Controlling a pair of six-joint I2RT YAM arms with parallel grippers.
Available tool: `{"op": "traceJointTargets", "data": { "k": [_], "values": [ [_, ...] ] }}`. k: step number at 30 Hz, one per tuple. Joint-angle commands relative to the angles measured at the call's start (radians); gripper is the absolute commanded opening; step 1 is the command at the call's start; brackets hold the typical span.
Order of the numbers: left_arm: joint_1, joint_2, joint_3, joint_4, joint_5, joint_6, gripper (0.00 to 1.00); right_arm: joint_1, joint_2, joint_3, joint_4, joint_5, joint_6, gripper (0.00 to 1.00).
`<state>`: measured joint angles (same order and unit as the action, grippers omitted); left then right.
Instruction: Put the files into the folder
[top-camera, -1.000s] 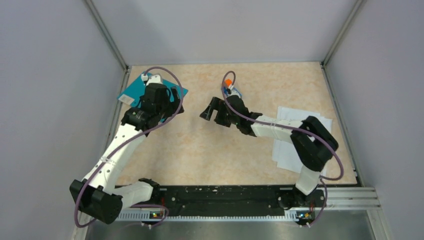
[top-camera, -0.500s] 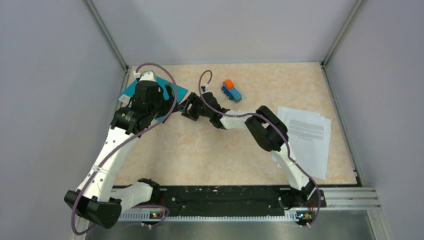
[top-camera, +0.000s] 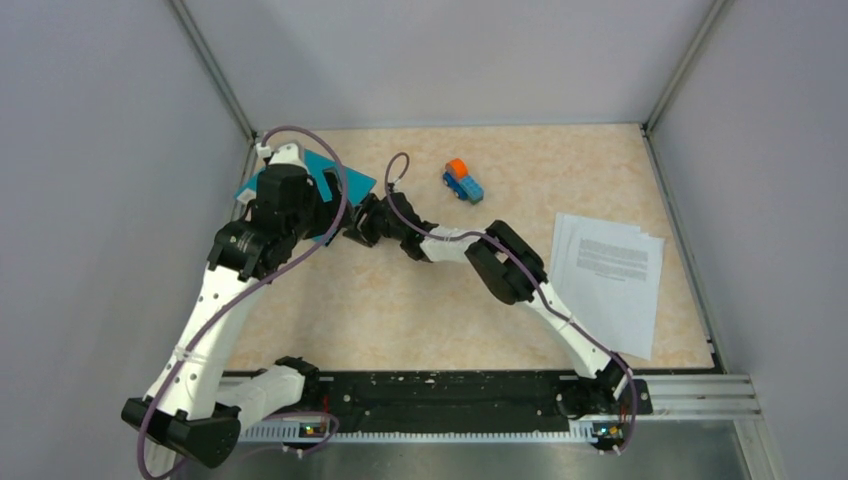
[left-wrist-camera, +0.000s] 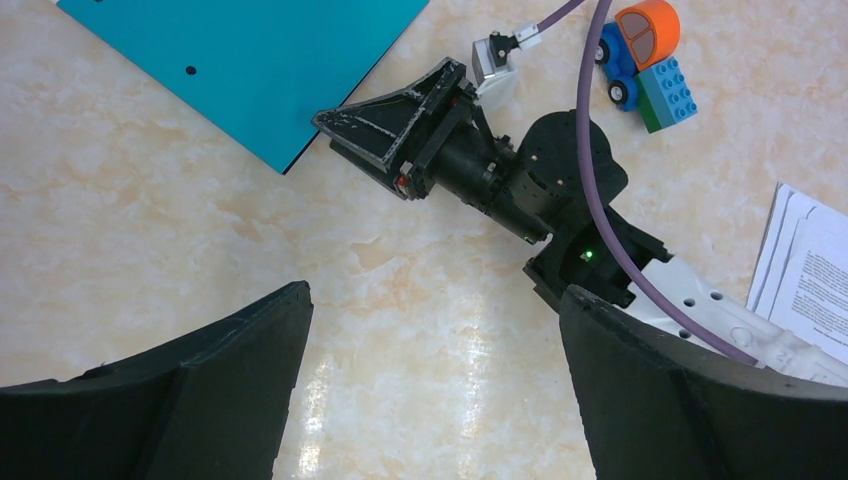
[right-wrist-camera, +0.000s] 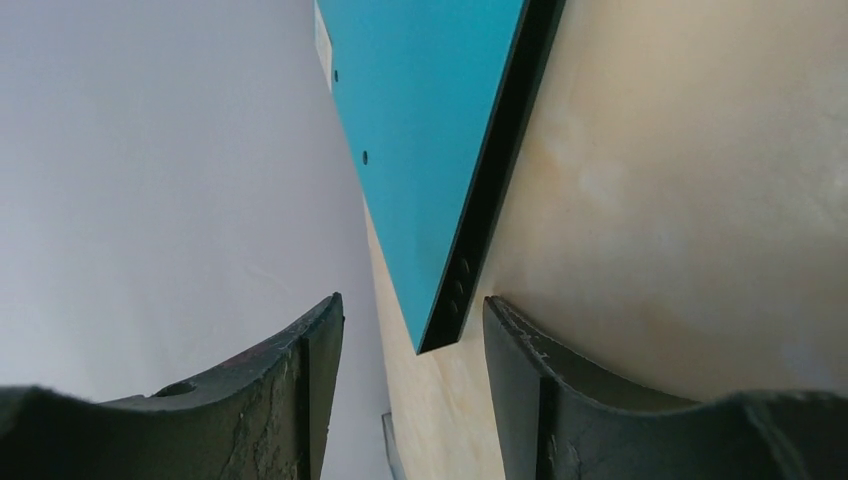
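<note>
The teal folder (top-camera: 350, 183) lies closed at the table's far left, partly hidden by my left arm. It also shows in the left wrist view (left-wrist-camera: 250, 60). The files (top-camera: 607, 275), a thin stack of white sheets, lie at the right. My left gripper (top-camera: 325, 200) hovers open and empty above the folder's near edge; its jaws (left-wrist-camera: 435, 380) stand wide apart over bare table. My right gripper (top-camera: 358, 225) is closing, low at the folder's near right corner. In the right wrist view, that corner (right-wrist-camera: 440, 320) sits between the fingers (right-wrist-camera: 412, 305), not clamped.
A small blue-and-orange toy truck (top-camera: 463, 181) stands at the far middle, to the right of the folder. Grey walls close the table on the left, back and right; the left wall is right beside the folder. My right arm stretches across the table's middle.
My right gripper has swung left from beside the toy truck to the folder's corner, uncovering the files. My left arm has shifted slightly left and stays over the folder.
</note>
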<state>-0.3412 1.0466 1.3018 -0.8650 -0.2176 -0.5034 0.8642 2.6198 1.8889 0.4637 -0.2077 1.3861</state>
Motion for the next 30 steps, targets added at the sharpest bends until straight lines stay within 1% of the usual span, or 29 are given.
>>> {"op": "traceJointTargets", "data": {
  "k": [1,19,25,27,28,29,30],
  "values": [
    [0.004,-0.026,0.038,0.006,0.016,-0.006,0.98,0.013,0.044,0.092,0.018,0.004,0.040,0.54],
    [0.005,-0.025,0.049,0.001,0.006,-0.005,0.98,0.019,0.198,0.281,-0.029,0.012,0.107,0.50],
    [0.007,-0.023,0.061,-0.010,-0.039,-0.082,0.98,0.018,0.248,0.324,-0.014,0.034,0.111,0.47],
    [0.009,-0.021,0.073,-0.018,-0.062,-0.124,0.98,0.018,0.262,0.334,-0.001,0.043,0.094,0.43],
    [0.013,-0.020,0.078,-0.021,-0.071,-0.147,0.98,0.017,0.267,0.339,0.008,0.047,0.078,0.38],
    [0.014,-0.016,0.084,-0.023,-0.088,-0.181,0.98,0.015,0.269,0.340,0.015,0.049,0.054,0.30],
    [0.016,-0.014,0.088,-0.029,-0.095,-0.200,0.98,0.014,0.268,0.341,0.020,0.049,0.040,0.18]
  ]
}}
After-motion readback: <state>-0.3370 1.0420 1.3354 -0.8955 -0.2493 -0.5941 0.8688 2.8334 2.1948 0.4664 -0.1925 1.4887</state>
